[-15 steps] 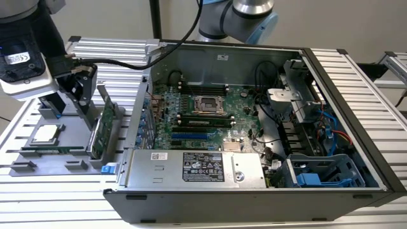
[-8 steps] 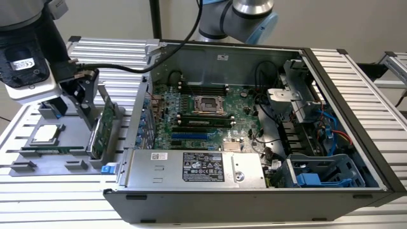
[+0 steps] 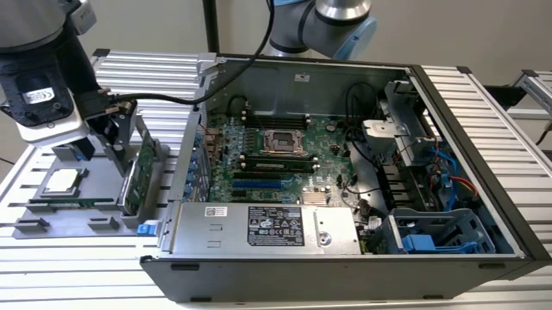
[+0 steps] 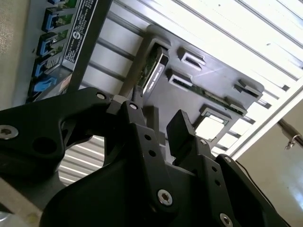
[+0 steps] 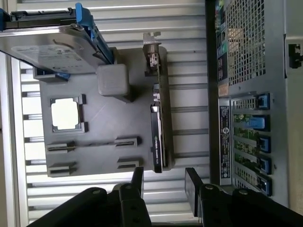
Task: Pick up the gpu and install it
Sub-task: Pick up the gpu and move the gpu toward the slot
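Note:
The gpu (image 3: 141,169) stands on its long edge in a slot of the grey holder tray (image 3: 97,169), at the exterior view's left beside the open computer case (image 3: 345,161). Its green card and silver end bracket show edge-on in the first wrist view (image 5: 159,127) and in the second wrist view (image 4: 152,72). My gripper (image 3: 115,126) hangs just above the card's top edge. It is open, its two black fingers spread crosswise to the card and apart from it, in the first wrist view (image 5: 165,182) and the second wrist view (image 4: 156,116). Nothing is between them.
The tray also holds a silver hard drive with a blue frame (image 5: 52,45), a square processor (image 5: 65,115) and a thin memory stick (image 5: 60,147). The case's rear wall (image 5: 246,94) stands close beside the card. Inside the case lie the motherboard (image 3: 276,155) and power supply (image 3: 258,226).

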You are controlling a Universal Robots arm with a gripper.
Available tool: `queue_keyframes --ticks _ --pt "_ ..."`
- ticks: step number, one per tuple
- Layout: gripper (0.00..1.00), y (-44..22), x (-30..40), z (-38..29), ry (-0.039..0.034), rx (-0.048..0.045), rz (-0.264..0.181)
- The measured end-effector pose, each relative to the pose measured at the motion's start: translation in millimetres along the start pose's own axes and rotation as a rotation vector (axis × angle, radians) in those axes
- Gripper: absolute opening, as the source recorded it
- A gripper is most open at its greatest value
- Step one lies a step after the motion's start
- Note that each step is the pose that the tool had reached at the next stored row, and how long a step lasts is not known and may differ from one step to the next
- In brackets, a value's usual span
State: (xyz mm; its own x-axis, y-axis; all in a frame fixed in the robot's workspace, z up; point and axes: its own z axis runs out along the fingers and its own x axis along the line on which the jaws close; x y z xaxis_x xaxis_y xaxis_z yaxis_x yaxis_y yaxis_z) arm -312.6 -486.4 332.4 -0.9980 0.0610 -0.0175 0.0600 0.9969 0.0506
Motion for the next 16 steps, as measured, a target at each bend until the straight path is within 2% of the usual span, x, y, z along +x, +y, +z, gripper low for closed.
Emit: queue_keyframes --ticks 6,16 --pt "1.00 2.5 0.3 9.2 0.0001 0.0001 0.000" --pt "1.00 14.8 1.4 21.5 0.0002 -0.0005 -0.002"
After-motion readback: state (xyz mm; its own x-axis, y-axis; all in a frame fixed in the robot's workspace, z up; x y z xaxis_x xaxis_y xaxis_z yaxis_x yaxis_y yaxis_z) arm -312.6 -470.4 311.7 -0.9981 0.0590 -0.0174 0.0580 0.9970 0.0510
